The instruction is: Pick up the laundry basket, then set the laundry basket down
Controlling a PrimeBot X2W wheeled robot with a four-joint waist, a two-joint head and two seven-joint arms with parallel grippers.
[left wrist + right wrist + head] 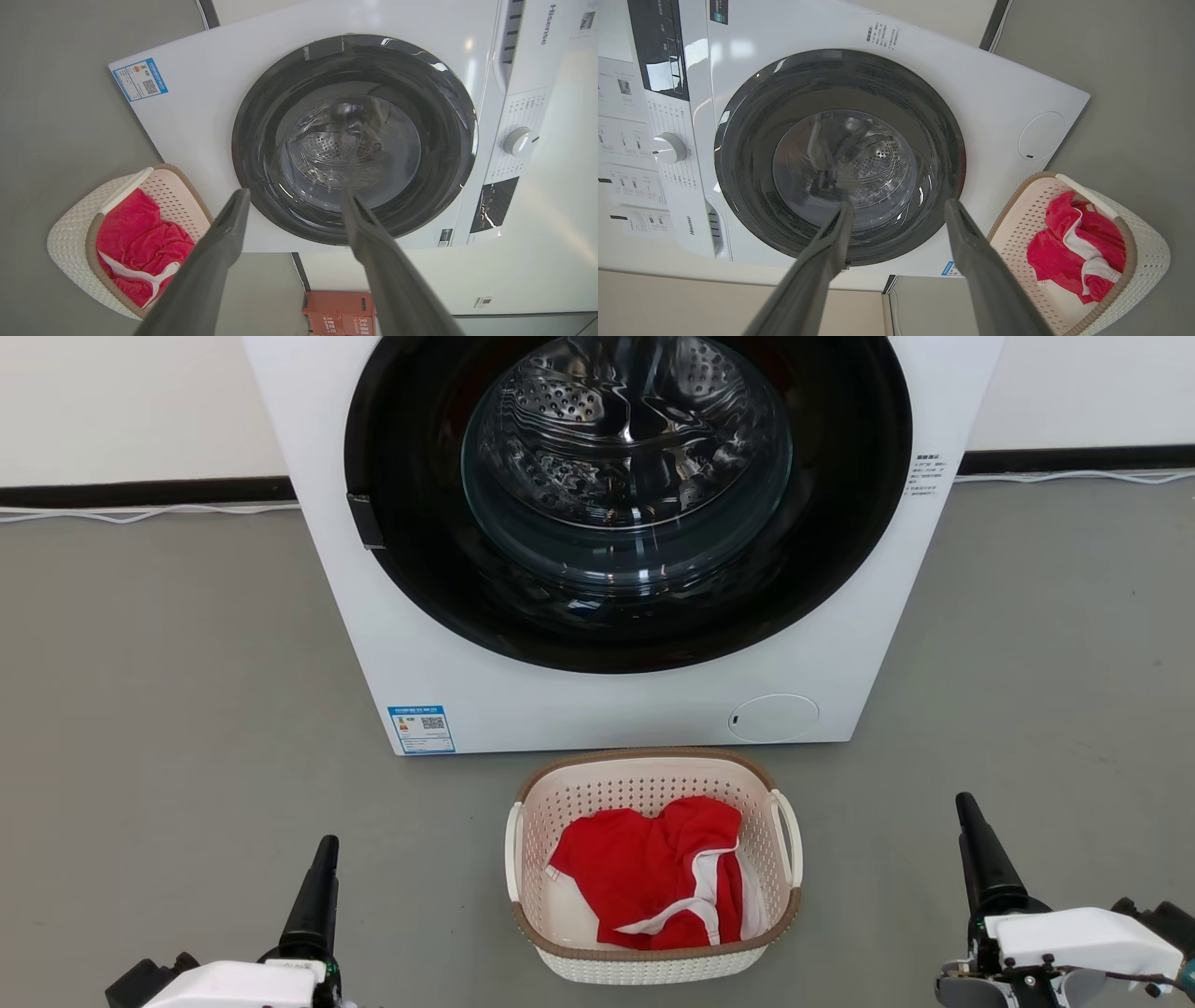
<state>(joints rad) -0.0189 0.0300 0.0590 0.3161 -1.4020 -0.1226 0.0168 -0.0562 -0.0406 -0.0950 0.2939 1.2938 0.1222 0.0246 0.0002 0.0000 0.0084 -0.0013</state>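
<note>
Nearest, the left gripper (323, 855) and the right gripper (966, 810) are seen low at either side of the head view, fingers pointing forward. In both wrist views the fingers are spread apart with nothing between them; both are judged released and empty.

Between them, but well apart from each, the laundry basket (644, 973) stands upright on the grey floor (168, 709), just in front of the washing machine (560, 709). A red garment with white trim (653, 877) lies crumpled inside.

Handling is assessed as follows. The basket is thin perforated plastic, so it is expected to be light and fairly stiff, though the walls may flex if squeezed. The garment is soft and should add little weight. The plastic looks smooth and could slip in a loose pinch.

The left loop handle (512, 854) and the right loop handle (792, 840) face their respective grippers and are recommended as holds. An even lift on both sides is advised, so that the basket is kept level.

Beyond, the machine's round door (625, 457) is shut.
</note>
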